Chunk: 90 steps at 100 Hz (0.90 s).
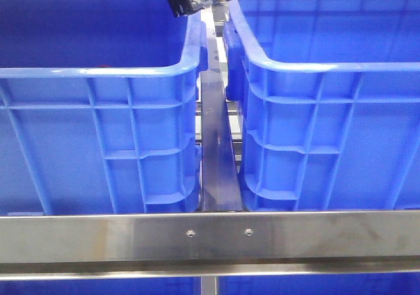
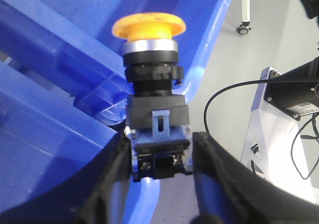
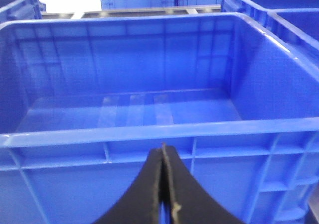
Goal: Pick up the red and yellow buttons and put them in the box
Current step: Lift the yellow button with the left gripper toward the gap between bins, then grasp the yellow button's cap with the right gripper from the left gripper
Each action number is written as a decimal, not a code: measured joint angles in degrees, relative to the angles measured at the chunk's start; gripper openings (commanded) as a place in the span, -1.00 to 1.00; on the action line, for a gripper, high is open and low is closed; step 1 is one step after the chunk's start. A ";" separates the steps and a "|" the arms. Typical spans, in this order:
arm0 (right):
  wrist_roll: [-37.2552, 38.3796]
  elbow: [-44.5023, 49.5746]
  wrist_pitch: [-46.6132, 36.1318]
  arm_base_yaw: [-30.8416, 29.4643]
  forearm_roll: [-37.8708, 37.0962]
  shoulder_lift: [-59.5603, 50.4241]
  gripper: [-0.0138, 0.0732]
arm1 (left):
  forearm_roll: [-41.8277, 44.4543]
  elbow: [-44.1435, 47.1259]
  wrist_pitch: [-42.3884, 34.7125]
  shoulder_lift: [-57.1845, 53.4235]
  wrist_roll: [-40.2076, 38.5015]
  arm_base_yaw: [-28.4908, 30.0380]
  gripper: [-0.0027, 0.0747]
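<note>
Yellow push-button switch (image 2: 150, 84) is sitting pinched by its black base in the left gripper (image 2: 162, 157), hanging over blue crate rims (image 2: 209, 50) near the front view's twelve o'clock. The right gripper (image 3: 163, 194) is resting pressed together, empty, facing another crate (image 3: 124, 129). Carrying seems underway; next comes positioning above the box and releasing

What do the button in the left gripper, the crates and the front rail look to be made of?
Yellow button: matte plastic cap, it seems, over a shiny metal-looking collar and a black plastic body, held in the left gripper. Blue crate: glossy moulded plastic, judging by the ribs and soft highlights. Front rail: brushed steel by its look, grey and streaked, with two screw heads.
</note>
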 measured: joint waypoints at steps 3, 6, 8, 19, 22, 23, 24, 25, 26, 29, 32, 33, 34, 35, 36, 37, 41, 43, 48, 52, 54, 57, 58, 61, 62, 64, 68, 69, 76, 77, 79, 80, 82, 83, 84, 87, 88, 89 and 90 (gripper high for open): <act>0.00 -1.29 2.27 0.00 0.00 0.00 -0.84 | 0.00 0.00 0.00 0.00 0.00 0.00 -0.34; 0.00 -2.90 5.02 0.00 0.00 0.15 -0.84 | 0.00 0.00 0.00 0.00 0.00 0.00 -0.34; 0.00 -3.53 6.51 0.00 0.00 0.34 -0.84 | 0.00 0.00 0.00 0.00 0.00 0.00 -0.34; 0.00 -8.23 12.99 0.00 0.41 3.70 -0.84 | 0.00 0.00 0.00 0.00 0.00 0.00 -0.34; 0.00 -9.44 14.52 0.00 0.46 4.88 -0.84 | 0.00 0.00 0.00 0.00 0.00 0.00 -0.34; 0.00 -10.05 14.91 0.00 0.46 5.52 -0.84 | 0.00 0.00 0.00 0.00 0.00 0.00 -0.34; 0.00 -10.38 15.28 0.00 0.59 5.83 -0.84 | 0.00 0.00 0.00 0.00 0.00 0.00 -0.34; 0.00 -11.00 16.04 0.00 0.60 6.47 -0.84 | 0.00 0.00 0.00 0.00 0.00 0.00 -0.34; 0.00 -11.33 16.75 0.00 0.69 6.80 -0.84 | 0.00 0.00 0.00 0.00 0.00 0.00 -0.34; 0.00 -12.66 18.25 0.00 1.00 8.13 -0.84 | 0.00 0.00 0.00 0.00 0.00 0.00 -0.34; 0.00 -14.35 19.64 0.00 1.27 9.90 -0.83 | 0.00 0.00 0.00 0.00 0.00 0.00 -0.34; 0.00 -14.35 20.01 0.00 1.38 9.90 -0.83 | 0.00 0.00 0.00 0.00 0.00 0.00 -0.34; 0.00 -15.37 20.70 0.00 1.56 10.99 -0.83 | 0.00 0.00 0.00 0.00 0.00 0.00 -0.34; 0.00 -15.71 21.05 0.00 1.67 11.35 -0.82 | 0.00 0.00 0.00 0.00 0.00 0.00 -0.34; 0.00 -16.05 21.75 0.00 1.91 11.72 -0.81 | 0.00 0.00 0.00 0.00 0.00 0.00 -0.34; 0.00 -16.75 22.07 0.00 2.02 12.44 -0.79 | 0.00 0.00 0.00 0.00 0.00 0.00 -0.34; 0.00 -18.92 24.12 0.00 3.16 14.71 -0.71 | 0.00 0.00 0.00 0.00 0.00 0.00 -0.34; -0.11 -19.65 25.16 0.00 3.65 15.48 -0.65 | 0.00 0.00 0.00 0.00 0.00 0.00 -0.34; -0.41 -22.52 27.36 0.00 5.44 18.58 -0.45 | 0.00 0.00 0.00 0.00 0.00 0.00 -0.34; -0.98 -24.28 29.14 0.00 7.26 20.47 -0.23 | 0.00 0.00 0.00 0.00 0.00 0.00 -0.34; -1.35 -25.30 29.90 0.00 8.31 21.57 -0.11 | 0.00 0.00 0.00 0.00 0.00 0.00 -0.34; -1.86 -26.64 30.85 0.00 9.79 23.33 0.06 | 0.00 0.00 0.00 0.00 0.00 0.00 -0.34; -2.09 -27.31 31.07 0.00 10.17 23.65 0.14 | 0.00 0.00 0.00 0.00 0.00 0.00 -0.34; -2.51 -28.60 31.94 0.00 12.26 24.96 0.29 | 0.00 0.00 0.00 0.00 0.00 0.00 -0.34; -2.61 -29.22 32.05 0.00 12.71 25.58 0.33 | 0.00 0.00 0.00 0.00 0.00 0.00 -0.34; -2.91 -29.81 32.28 0.00 14.11 26.45 0.43 | 0.00 0.00 0.00 0.00 0.00 0.00 -0.34; -3.62 -31.46 32.42 0.00 17.21 27.76 0.59 | 0.00 0.00 0.00 0.00 0.00 0.00 -0.34; -3.76 -31.96 32.42 0.00 17.77 28.25 0.61 | 0.00 0.00 0.00 0.00 0.00 0.00 -0.34; -5.78 -34.07 32.29 0.00 23.65 30.46 0.68 | 0.00 0.00 0.00 0.00 0.00 0.00 -0.34; -6.55 -34.25 32.29 0.00 24.29 30.66 0.67 | 0.00 0.00 0.00 0.00 0.00 0.00 -0.34; -7.05 -34.56 32.18 0.00 26.20 31.06 0.67 | 0.00 0.00 0.00 0.00 0.00 0.00 -0.34; -7.66 -34.85 32.02 0.00 27.56 31.45 0.67 | 0.00 0.00 0.00 0.00 0.00 0.00 -0.34; -8.71 -35.24 31.86 0.00 29.70 32.03 0.67 | 0.00 0.00 0.00 0.00 0.00 0.00 -0.34; -9.12 -35.48 31.87 0.00 30.44 32.42 0.67 | 0.00 0.00 0.00 0.00 0.00 0.00 -0.34; -9.91 -35.51 31.87 0.00 31.18 32.62 0.67 | 0.00 0.00 0.00 0.00 0.00 0.00 -0.34; -11.58 -35.93 31.45 0.00 35.17 33.45 0.67 | 0.00 0.00 0.00 0.00 0.00 0.00 -0.34; -12.48 -36.10 31.45 0.00 36.03 33.88 0.67 | 0.00 0.00 0.00 0.00 0.00 0.00 -0.34; -12.92 -36.12 31.45 0.00 37.70 34.11 0.67 | 0.00 0.00 0.00 0.00 0.00 0.00 -0.34; -13.36 -36.23 31.32 0.00 38.57 34.59 0.67 | 0.00 0.00 0.00 0.00 0.00 0.00 -0.34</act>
